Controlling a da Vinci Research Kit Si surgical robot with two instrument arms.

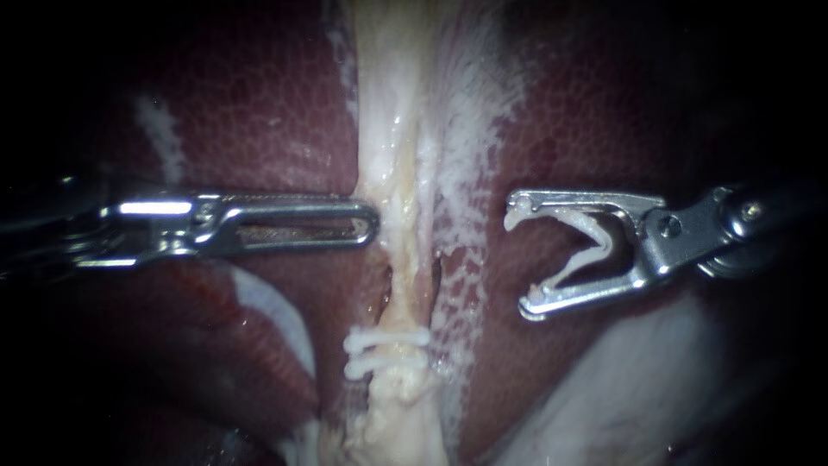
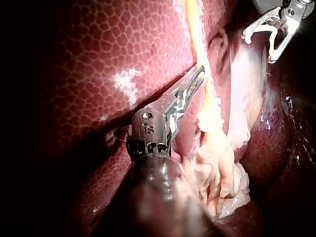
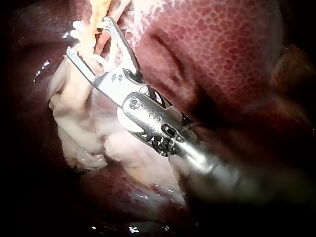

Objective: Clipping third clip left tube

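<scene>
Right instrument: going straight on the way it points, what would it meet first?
Probably the pale tube, above the two clips on it; the right instrument carries a loaded clip. Depth unclear.

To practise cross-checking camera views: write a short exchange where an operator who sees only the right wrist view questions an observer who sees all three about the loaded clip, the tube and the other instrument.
Operator: Is the clip in my right instrument around the tube yet?
Observer: No. The endoscope view shows the jaws, holding the clip spread, beside the tube with a clear gap between.
Operator: Where is my left instrument?
Observer: Across the tube, jaws shut, tip at the tube's far edge.
Operator: Am I level with the two clips on the tube?
Observer: No. They sit further along the tube, clear of both instruments.
</scene>
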